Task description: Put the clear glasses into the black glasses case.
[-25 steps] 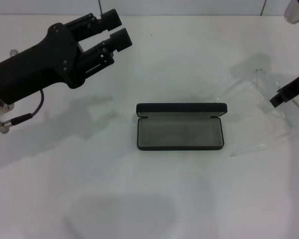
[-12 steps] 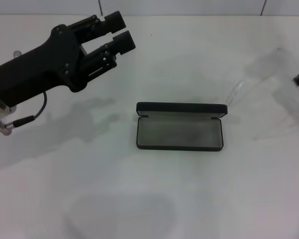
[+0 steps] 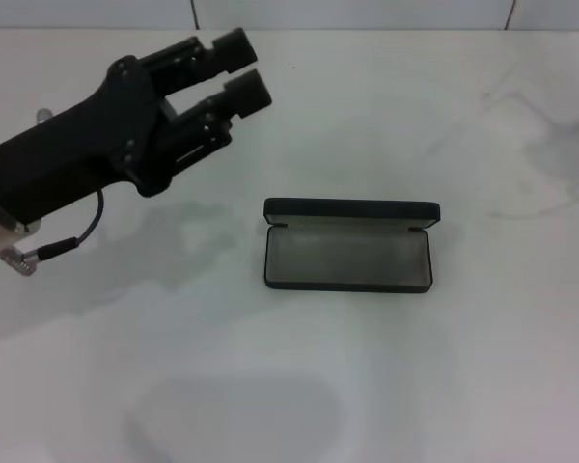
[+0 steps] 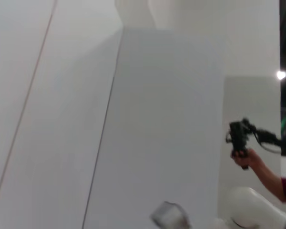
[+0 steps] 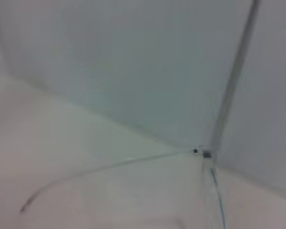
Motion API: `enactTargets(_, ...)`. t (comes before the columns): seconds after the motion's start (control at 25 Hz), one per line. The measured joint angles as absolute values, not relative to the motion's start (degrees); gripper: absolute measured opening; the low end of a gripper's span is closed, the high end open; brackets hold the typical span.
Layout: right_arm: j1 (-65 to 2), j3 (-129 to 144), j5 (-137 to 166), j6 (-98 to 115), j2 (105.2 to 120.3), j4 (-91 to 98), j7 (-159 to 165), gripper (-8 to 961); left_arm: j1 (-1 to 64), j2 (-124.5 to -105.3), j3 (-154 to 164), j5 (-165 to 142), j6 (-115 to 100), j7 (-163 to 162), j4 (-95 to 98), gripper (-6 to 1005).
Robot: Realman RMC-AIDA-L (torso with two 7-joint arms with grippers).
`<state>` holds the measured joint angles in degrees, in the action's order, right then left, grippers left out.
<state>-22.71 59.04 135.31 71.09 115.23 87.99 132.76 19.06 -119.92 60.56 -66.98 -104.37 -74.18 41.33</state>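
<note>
The black glasses case (image 3: 348, 245) lies open at the middle of the white table, grey lining up, with its lid standing along the far side. Nothing is inside it. The clear glasses (image 5: 206, 157) show only in the right wrist view. They hang in the air close to the camera, with one thin clear arm (image 5: 109, 166) stretched out from the hinge. My right gripper holds them and is outside the head view. My left gripper (image 3: 243, 66) hovers open above the table, to the far left of the case, with nothing in it.
The table (image 3: 386, 376) is plain white, with a wall along its far edge. Soft shadows lie at the far right (image 3: 560, 145) and in front of the case. In the left wrist view, a person's hand holds a black device (image 4: 240, 138) far off.
The right gripper and the clear glasses have risen from the table's right side and left the head view. My left gripper has drifted slightly right. The case has not moved.
</note>
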Motion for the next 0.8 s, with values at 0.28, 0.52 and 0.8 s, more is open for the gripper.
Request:
enactTargets(0.28, -17.3, 58.1, 104.4, 77.6, 115.42, 88.7, 116.4, 120, 21.8, -119.93, 61.1, -65.6, -106.0, -70.0, 36.4, 428)
enactTargets(0.52, -23.9, 60.7, 95.3, 84.6, 115.55, 74.9, 109.4, 119, 24.1, -119.88, 62.2, -65.0, -108.5, -69.9, 35.1, 250)
enactTargets(0.8, -32.4, 62.1, 92.7, 88.4, 115.68, 58.6, 103.0, 119, 25.6, -119.94, 64.8, -61.9, -109.3, -72.0, 34.8, 206)
